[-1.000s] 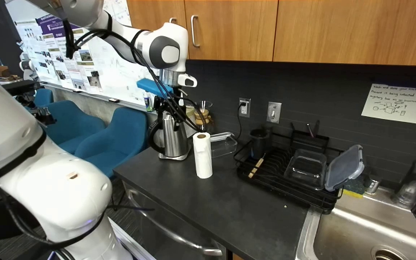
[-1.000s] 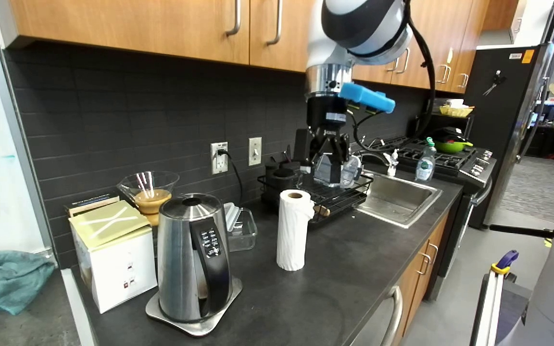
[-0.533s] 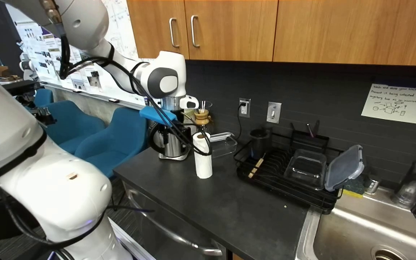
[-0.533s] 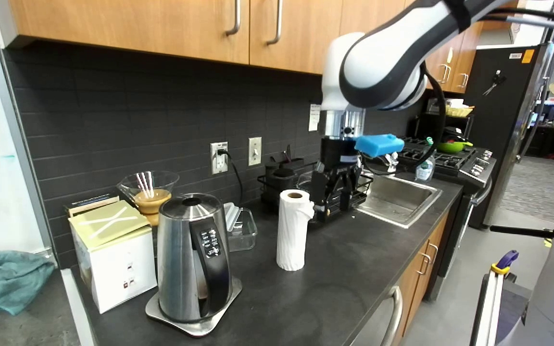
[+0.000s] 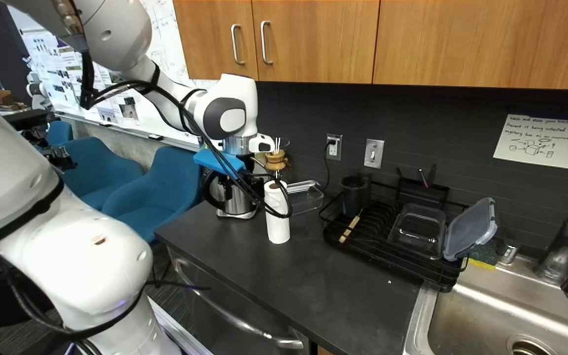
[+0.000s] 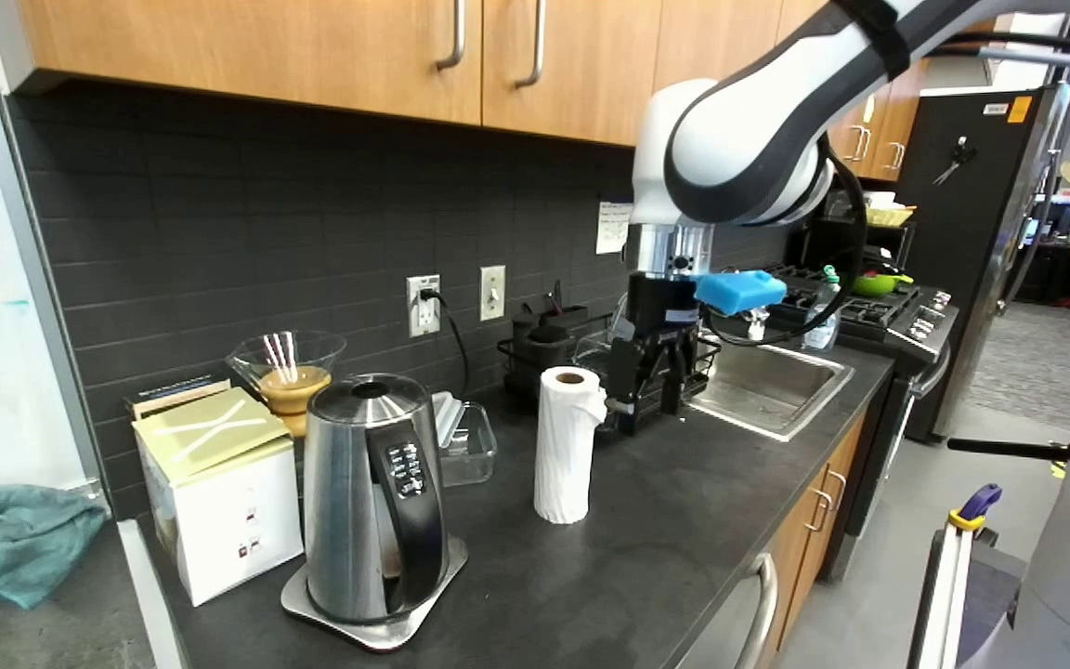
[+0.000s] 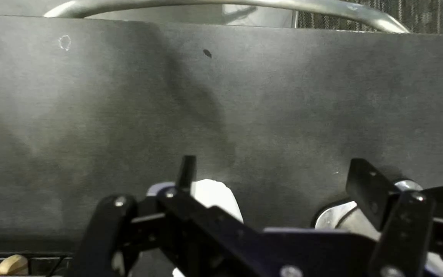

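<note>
A white, brown-cored paper towel roll [image 6: 563, 457] stands upright, rumpled near its top; the gripper [image 7: 274, 175] nearby has jaws apart.

Handwritten sheet [image 5: 546, 142] on the wall [image 5: 308, 116] reads "being collected in the", next line "mystery box"; rest of writing uncertain. Markings on the panel [image 6: 407, 468] of the kettle [image 6: 340, 520] and orange label [image 6: 1020, 109] on the fridge [image 6: 972, 232]: too small to read.
</note>
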`<state>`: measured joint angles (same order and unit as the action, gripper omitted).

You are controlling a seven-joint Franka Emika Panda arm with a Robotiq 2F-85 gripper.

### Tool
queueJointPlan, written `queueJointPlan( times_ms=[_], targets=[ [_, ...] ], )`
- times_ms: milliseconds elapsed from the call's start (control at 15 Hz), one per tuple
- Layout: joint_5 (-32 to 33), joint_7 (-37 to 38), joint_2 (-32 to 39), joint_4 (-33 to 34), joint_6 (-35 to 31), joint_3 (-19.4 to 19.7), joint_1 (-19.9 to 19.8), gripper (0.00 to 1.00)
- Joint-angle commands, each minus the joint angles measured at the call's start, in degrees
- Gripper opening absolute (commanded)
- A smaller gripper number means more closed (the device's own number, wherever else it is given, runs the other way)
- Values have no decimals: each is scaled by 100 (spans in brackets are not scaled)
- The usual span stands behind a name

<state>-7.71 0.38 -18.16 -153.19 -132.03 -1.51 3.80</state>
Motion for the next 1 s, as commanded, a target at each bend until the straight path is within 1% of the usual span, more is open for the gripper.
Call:
queueJointPlan(
  times_ms=[0, 267, 467, 933],
  targets=[
    [-103, -153, 153, 281, 2, 80, 0, 100],
    [-77, -135, 336, 579, 29, 69, -3, 100],
    [-105, -177, 564, 666, -8, 101, -26, 100],
    [-521, -400, 1009, 731, -184, 177, -19, 100]
  ],
)
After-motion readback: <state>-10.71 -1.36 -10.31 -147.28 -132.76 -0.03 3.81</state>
